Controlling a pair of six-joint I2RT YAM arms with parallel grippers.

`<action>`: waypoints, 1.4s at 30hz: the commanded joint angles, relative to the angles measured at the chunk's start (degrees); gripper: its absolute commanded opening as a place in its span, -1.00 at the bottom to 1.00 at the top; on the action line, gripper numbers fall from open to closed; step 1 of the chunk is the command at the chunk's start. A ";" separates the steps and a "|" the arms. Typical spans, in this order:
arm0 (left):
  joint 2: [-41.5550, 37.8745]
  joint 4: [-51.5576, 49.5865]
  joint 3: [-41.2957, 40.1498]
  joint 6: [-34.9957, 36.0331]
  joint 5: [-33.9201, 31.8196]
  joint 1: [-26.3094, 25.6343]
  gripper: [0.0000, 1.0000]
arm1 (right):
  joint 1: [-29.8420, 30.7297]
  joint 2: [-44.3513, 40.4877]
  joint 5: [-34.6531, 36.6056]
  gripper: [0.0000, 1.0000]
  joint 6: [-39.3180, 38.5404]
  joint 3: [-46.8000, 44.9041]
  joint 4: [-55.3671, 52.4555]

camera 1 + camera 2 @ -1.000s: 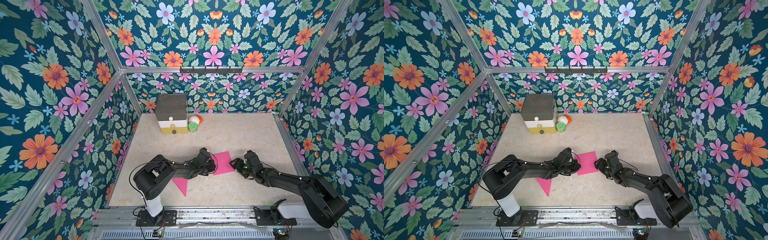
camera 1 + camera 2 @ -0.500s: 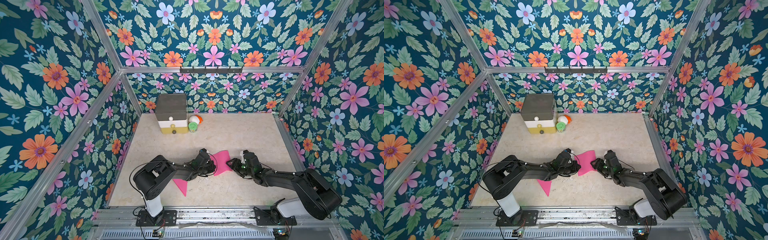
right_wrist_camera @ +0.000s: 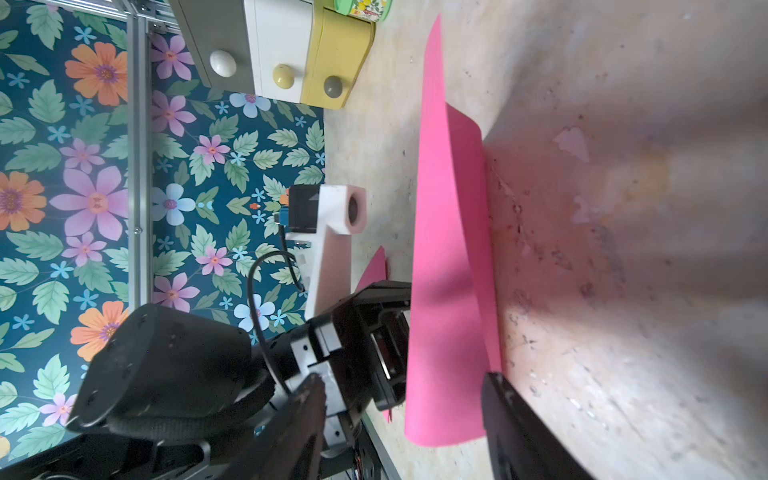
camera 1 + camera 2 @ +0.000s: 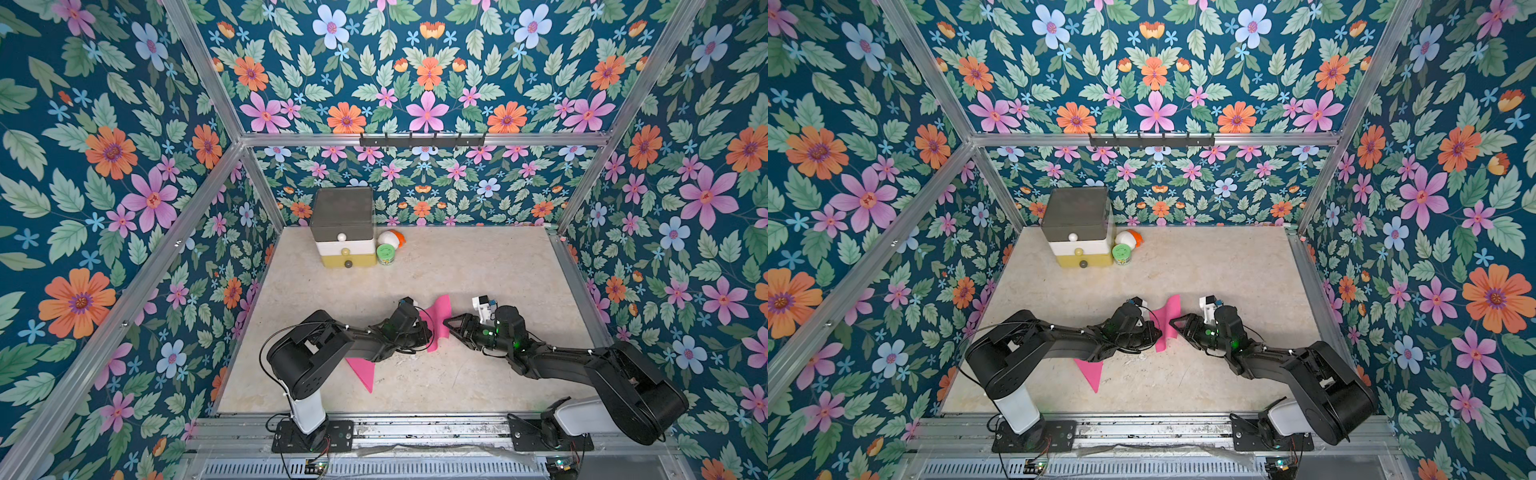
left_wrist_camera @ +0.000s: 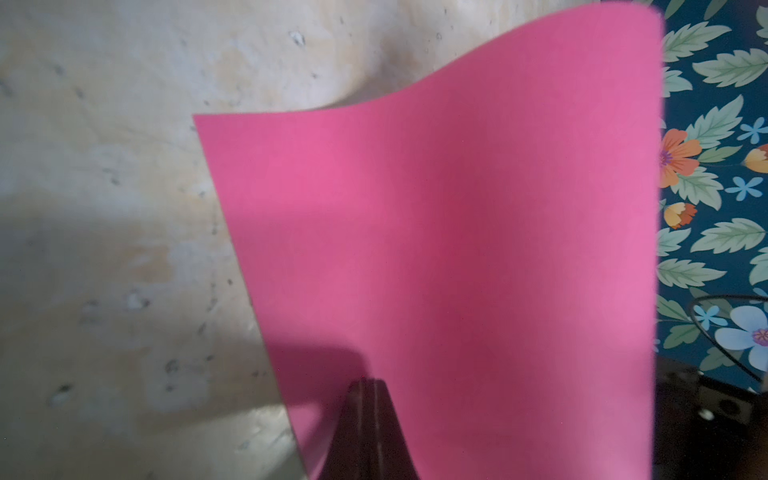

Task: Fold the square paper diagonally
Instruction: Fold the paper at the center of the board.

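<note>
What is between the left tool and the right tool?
The raised pink paper, held by the left tool, faces the right tool; both top views show it.

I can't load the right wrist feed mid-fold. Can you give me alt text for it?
A pink paper stands curled up off the table, its near edge inside the open right gripper. The left gripper grips it from the other side; a small drawer chest sits behind.
</note>
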 commanded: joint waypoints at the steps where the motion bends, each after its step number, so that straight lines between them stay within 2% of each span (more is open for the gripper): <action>1: 0.33 -6.95 -0.31 0.50 -1.06 0.00 -1.00 | -0.56 -0.55 1.74 0.28 -1.83 0.13 -3.37; 10: -0.14 -7.26 -0.52 1.00 -0.93 0.00 -1.00 | -4.09 2.65 0.74 0.37 -5.55 -0.17 -5.51; 16: -0.55 -7.46 -0.46 1.19 -0.68 0.04 -1.00 | -5.42 8.87 -3.97 0.41 -9.01 4.95 -6.27; 20: -0.59 -7.76 -0.25 1.28 -0.65 0.00 -1.00 | -5.42 13.77 -8.89 0.42 -7.48 7.25 -0.29; 26: -0.87 -7.91 -0.33 1.37 -0.60 0.00 -1.00 | -5.42 11.39 -12.24 0.43 -8.73 6.45 2.21; 32: -0.93 -8.05 -0.02 1.46 -0.44 0.00 -1.00 | -5.48 9.37 -19.19 0.47 -4.98 2.36 14.55; 42: -1.76 -8.47 -0.41 1.46 -0.31 0.30 -1.00 | -6.71 13.21 -19.06 0.47 -6.80 5.37 12.77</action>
